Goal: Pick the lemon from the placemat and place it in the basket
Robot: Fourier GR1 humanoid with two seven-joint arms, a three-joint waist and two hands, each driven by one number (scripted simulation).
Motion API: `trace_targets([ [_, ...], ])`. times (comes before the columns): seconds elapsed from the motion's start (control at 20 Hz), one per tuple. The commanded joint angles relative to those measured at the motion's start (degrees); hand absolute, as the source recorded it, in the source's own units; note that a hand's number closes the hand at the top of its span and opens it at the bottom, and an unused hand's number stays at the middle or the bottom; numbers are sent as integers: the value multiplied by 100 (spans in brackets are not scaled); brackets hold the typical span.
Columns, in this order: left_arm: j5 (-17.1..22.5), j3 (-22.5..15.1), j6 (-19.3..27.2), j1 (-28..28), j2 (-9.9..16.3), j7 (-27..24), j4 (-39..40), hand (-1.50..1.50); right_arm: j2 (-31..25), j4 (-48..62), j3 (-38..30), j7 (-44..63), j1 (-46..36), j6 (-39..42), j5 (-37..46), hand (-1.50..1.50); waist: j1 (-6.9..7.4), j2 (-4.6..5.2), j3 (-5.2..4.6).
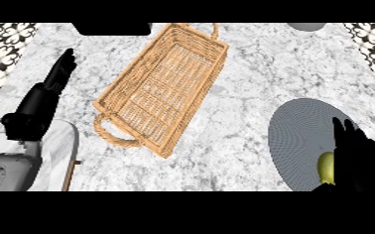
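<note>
Head view showed a woven wicker basket [162, 90] on marble, the right hand [354, 156] open beside a smooth lemon [326, 167] over the round grey placemat [300, 139] right of it, the left hand [57, 75] straight-fingered, empty.

The left hand [53, 82] shows at the left of the frame, its black fingers straight and held together, pointing toward the upper right. Its grey forearm comes in from the lower left corner, bent at the wrist. The right hand [354, 153] sits at the lower right edge of the frame, dark fingers pointing upward and slightly spread. Its fingers do not curl round anything in this view. Its forearm is hidden below the frame.
</note>
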Motion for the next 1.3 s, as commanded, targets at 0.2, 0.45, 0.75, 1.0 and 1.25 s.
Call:
trace_targets([
  [0.2, -336, 360, -245, -186, -355, -283, 453, 0, -151, 261, -395, -514, 189, -339, 41, -150, -26, -3, 4],
  [0.45, -539, 409, -313, 96, -504, -244, 127, 0, 62, 547, -186, -659, 403, -906, 387, -150, -14, -5, 4],
  [0.75, -696, 448, -413, -191, -663, 93, 91, 0, -25, 1518, -525, -1134, 115, -1552, 416, -150, -19, -1, 5],
  [1.0, -726, 582, -539, -389, -705, 427, -50, 0, 192, 1432, -372, -1122, 489, -1904, 594, -150, -29, -5, 5],
  [1.25, -862, 700, -750, 87, -754, 54, -231, 0, 297, 1861, -484, -1206, 47, -1841, 586, -150, -2, -4, 4],
])
